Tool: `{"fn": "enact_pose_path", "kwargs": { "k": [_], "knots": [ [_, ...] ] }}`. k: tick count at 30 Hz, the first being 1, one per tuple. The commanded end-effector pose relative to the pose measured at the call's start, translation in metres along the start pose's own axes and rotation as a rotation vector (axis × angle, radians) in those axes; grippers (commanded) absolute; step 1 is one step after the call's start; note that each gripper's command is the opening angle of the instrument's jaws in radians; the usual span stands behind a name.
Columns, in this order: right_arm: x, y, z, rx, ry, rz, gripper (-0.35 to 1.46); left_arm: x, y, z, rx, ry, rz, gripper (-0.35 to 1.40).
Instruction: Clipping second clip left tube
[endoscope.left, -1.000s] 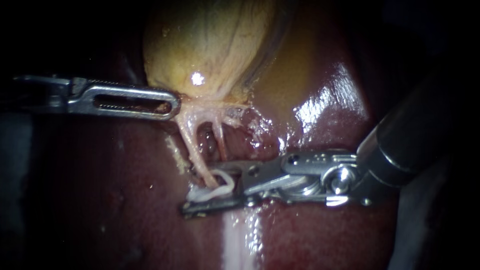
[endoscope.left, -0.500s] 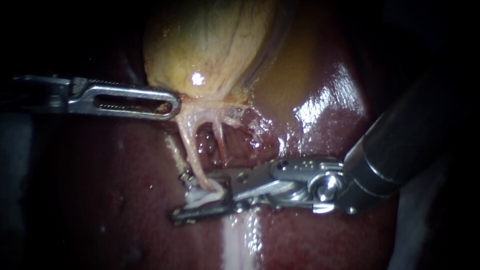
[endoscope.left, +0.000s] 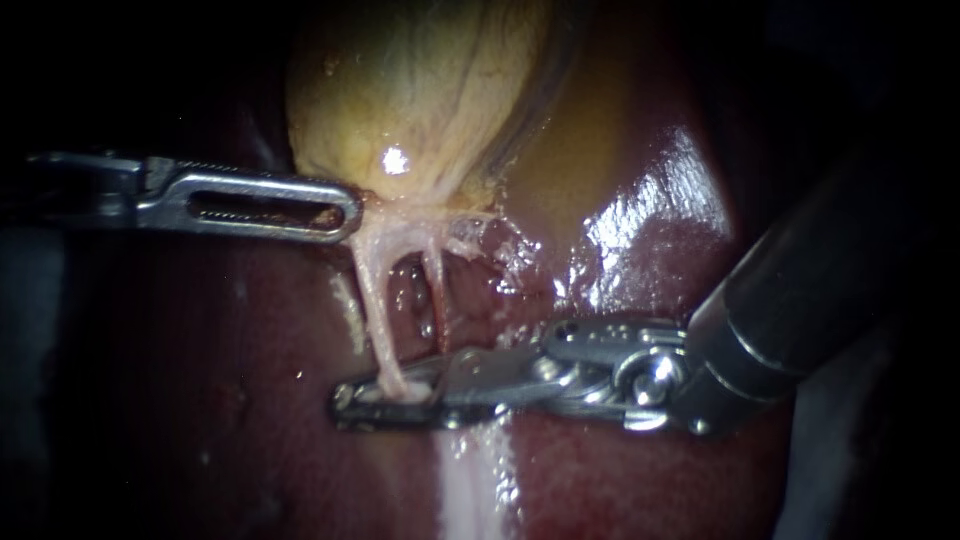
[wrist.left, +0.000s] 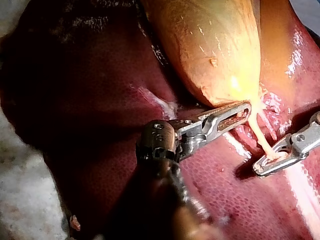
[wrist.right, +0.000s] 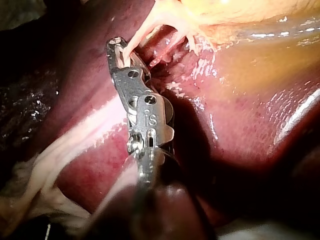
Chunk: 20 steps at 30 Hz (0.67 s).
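I see the thin, pale pink left tube (endoscope.left: 370, 300) (wrist.left: 258, 131) (wrist.right: 137, 35) stretched taut and nearly straight, running down from the neck of the yellow gallbladder (endoscope.left: 420, 90). Its lower end is pinched between the closed jaws of my right instrument (endoscope.left: 342, 405). A sliver of white clip (endoscope.left: 412, 390) shows there against it, mostly hidden.

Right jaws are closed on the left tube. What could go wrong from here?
1. The left tube is stretched taut between the left instrument, gripping the gallbladder, and the right instrument; a pull by either may tear it.
2. The right tube runs close alongside; opening or withdrawing could snag it.
3. The jaws lie low over the liver; pressing down could gouge it.
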Motion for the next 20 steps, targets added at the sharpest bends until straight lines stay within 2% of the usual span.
{"fn": "enact_pose_path", "kwargs": {
  "k": [1,9,20],
  "knots": [
    [-0.0001,0.0002,-0.0001,0.003,-0.002,0.005,-0.35,0.0000,0.0000,0.0000,0.000,0.000,0.000,-0.35],
    [-0.0007,0.0004,-0.0001,0.013,-0.004,-0.003,-0.35,0.0000,-0.0001,0.0000,-0.001,-0.001,0.000,-0.35],
    [-0.0007,0.0004,-0.0001,0.018,-0.007,-0.004,-0.35,0.0000,-0.0001,0.0000,-0.001,-0.001,0.000,-0.35]
  ]
}}
